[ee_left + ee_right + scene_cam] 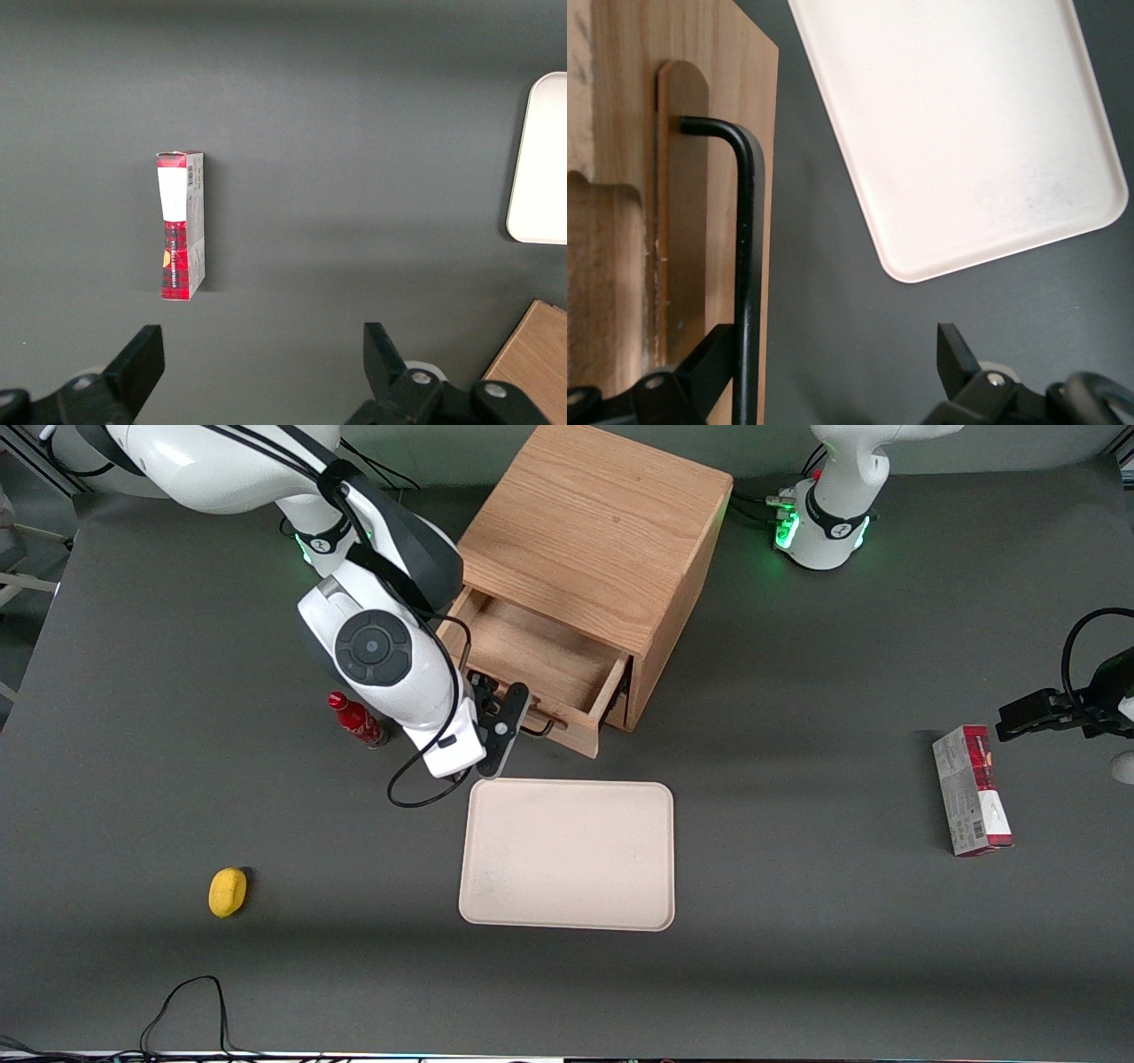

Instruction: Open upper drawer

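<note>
There is one wooden cabinet [602, 549] with one upper drawer [532, 664] pulled out, right by the gripper [518, 722]. The drawer has one black handle [744, 266]. One pale tray [567, 855] lies just beside the gripper. One red bottle [356, 719] stands near it. One yellow thing [228, 891] and one red box [971, 788] lie well apart from it on the table [797, 957].

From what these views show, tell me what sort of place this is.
Probably a robot manipulation lab bench. A dark mat-covered table carries an oak cabinet whose upper drawer is pulled open, the working arm's pincer open at its handle, with scattered props: a beige tray, lemon and red carton.
</note>
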{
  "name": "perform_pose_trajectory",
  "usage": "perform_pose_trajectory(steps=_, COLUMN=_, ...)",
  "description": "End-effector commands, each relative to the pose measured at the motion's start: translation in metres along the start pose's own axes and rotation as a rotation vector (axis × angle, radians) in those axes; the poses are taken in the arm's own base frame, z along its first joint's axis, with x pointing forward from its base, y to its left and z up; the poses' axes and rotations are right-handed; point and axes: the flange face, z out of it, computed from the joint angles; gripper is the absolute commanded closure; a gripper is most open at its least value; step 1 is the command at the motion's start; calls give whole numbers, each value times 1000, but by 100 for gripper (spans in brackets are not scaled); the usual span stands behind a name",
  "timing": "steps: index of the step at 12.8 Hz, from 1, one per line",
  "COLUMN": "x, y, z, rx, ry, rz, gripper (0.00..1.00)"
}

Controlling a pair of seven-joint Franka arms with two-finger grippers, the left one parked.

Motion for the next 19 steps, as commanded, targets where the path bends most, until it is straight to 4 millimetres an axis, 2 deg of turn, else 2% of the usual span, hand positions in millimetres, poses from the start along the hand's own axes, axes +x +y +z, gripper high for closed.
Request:
perform_pose_trajectory(steps=1, x=-3, y=31, z=-11, rx=-35, ry=23, rz=-35, gripper=0)
perform_pose_trajectory(steps=4, x=-19, y=69, z=-26, rx=-69, ry=47, rz=22, gripper=0)
perform_pose_trajectory(steps=7, x=-27, y=83, z=-33, rx=-89, ry=51, rz=50, gripper=0)
perform_pose_trajectory(steps=9, x=-33, y=94, z=-67, rx=-141, ry=89, rz=74, gripper=0)
perform_pose_trajectory(steps=11, x=-55, y=114, z=-105, rx=-213, ry=115, rz=109, gripper=0)
perform_pose_trajectory(steps=13, x=-97, y=123, z=-150, rx=-238, ry=136, rz=165, gripper=0)
perform_pose_trajectory(steps=14, x=-118, y=118, z=-163, rx=-186, ry=107, rz=232, gripper=0)
perform_pose_trajectory(steps=16, x=-172, y=114, z=-188, rx=-131, ry=31, rz=518, gripper=0)
perform_pose_trajectory(steps=19, x=-238, y=89, z=-200, rx=-134, ry=3, rz=785, gripper=0)
